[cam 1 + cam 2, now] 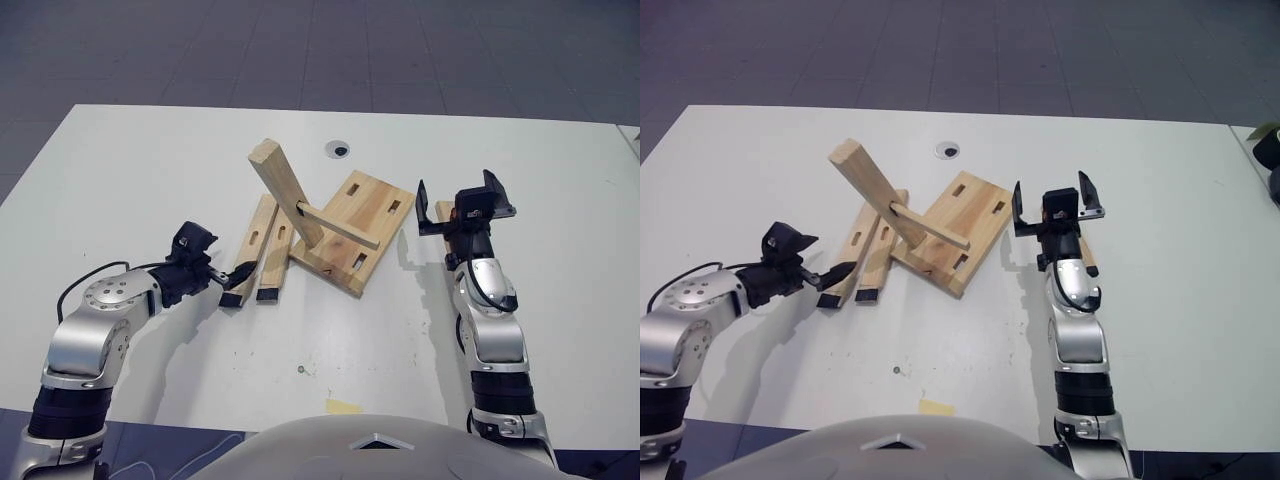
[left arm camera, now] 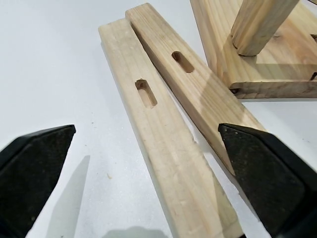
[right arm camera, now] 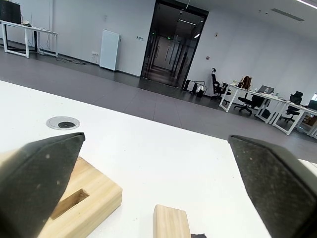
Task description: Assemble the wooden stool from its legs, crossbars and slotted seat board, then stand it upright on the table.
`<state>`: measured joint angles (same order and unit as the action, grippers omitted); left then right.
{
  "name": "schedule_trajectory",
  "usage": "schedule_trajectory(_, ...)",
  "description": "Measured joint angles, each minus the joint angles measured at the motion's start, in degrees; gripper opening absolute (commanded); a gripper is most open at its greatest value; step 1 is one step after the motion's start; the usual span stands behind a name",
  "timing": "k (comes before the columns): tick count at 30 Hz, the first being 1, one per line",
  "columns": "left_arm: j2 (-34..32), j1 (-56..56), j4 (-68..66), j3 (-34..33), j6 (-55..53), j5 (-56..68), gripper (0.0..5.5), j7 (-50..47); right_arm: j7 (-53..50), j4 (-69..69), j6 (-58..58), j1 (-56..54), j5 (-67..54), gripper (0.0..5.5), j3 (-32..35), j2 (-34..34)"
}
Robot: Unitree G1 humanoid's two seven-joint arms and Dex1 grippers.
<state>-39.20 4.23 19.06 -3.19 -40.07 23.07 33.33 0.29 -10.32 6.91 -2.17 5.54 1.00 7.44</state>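
Note:
The slotted seat board (image 1: 372, 205) lies flat on the white table. One leg (image 1: 283, 188) stands slanted in it, and a crossbar (image 1: 342, 226) sticks out of that leg. Two loose legs (image 1: 256, 240) (image 1: 279, 248) with black ends lie side by side left of the board. My left gripper (image 1: 234, 279) is open at their near ends, and one slotted leg (image 2: 158, 129) lies between its fingers (image 2: 34, 168). My right gripper (image 1: 457, 205) is open and raised just right of the board (image 3: 84, 198). A third loose leg (image 3: 171, 220) lies under it.
A round cable grommet (image 1: 340, 150) sits in the table behind the board. A scrap of yellow tape (image 1: 343, 406) lies near the front edge. The table's left and far right parts are bare.

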Motion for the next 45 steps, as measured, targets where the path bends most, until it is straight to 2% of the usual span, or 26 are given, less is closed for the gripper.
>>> schedule_trajectory(1,-0.08,0.78,-0.08,0.68,0.3,-0.8,5.38,0.2,0.0,0.0,0.01,0.0,0.01,5.4,0.0,0.0)
schedule_trajectory(5,-0.37,3.26,-1.12,2.58,2.02,-3.5,4.78,1.32,0.03,0.0,0.03,0.0,0.01,5.4,0.01,0.02)
schedule_trajectory(20,-6.7,2.31,-7.66,2.22,9.02,-9.36,2.27,6.46,-0.13,0.0,0.03,0.05,1.36,5.4,-0.51,-0.03)
schedule_trajectory(24,-6.75,2.1,-8.88,2.15,10.37,-9.67,2.14,6.73,-0.2,0.0,0.03,0.21,1.67,5.4,-0.54,-0.04)
schedule_trajectory(28,-5.44,-0.14,-11.49,1.31,11.1,-12.85,2.13,1.58,-0.19,0.0,0.02,0.33,1.7,5.4,-0.45,-0.03)
schedule_trajectory(32,2.3,-7.48,-13.19,-3.29,14.5,-14.45,2.07,-10.11,-0.1,-0.02,-0.05,-0.57,1.24,5.4,0.25,0.02)
schedule_trajectory(35,7.33,-18.06,-10.8,-8.36,18.48,-12.67,2.06,-17.21,1.28,-2.5,0.65,-4.16,-1.52,5.4,1.93,0.49)
schedule_trajectory(39,8.88,-24.18,-5.02,-8.26,22.14,-9.79,2.06,-15.05,6.08,-9.37,8.56,-11.43,-17.88,5.4,5.0,-0.87)
schedule_trajectory(45,7.92,-25.36,-4.78,-6.57,26.73,-9.64,2.06,-8.46,8.56,-14.48,18.51,-13.87,-47.01,5.4,5.24,-4.1)
